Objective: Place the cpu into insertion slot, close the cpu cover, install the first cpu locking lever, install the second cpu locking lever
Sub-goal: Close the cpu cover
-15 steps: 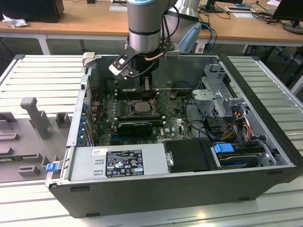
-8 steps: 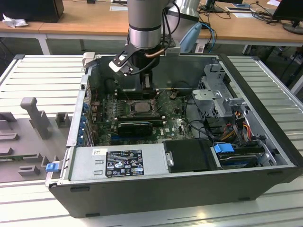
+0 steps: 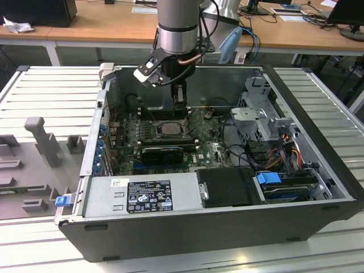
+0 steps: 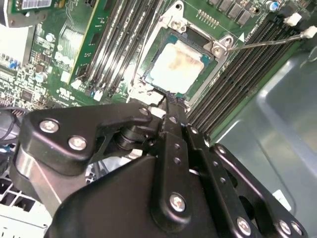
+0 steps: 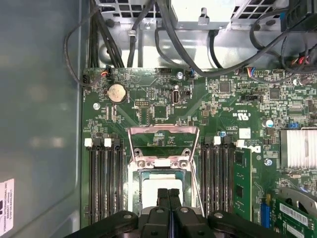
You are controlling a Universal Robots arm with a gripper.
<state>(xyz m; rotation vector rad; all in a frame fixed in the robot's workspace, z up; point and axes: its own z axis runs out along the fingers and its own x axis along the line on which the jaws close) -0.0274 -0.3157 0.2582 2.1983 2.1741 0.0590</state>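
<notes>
Cpu [image 4: 181, 67], lying in socket [image 4: 216, 48] with cover [image 5: 163, 131] open, gripper [image 5: 169, 193] pressed together, empty, at its edge; liable to be nudged askew by any sideways slip.

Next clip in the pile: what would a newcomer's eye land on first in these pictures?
An opened computer case takes up the middle of the exterior view, with the robot arm reaching down into it from above. Its gripper, fingers together, hangs just over the cpu, which is seated in the green motherboard with its pale top bare. In the first wrist view the cpu cover looks swung back, not closed over the chip.
</notes>
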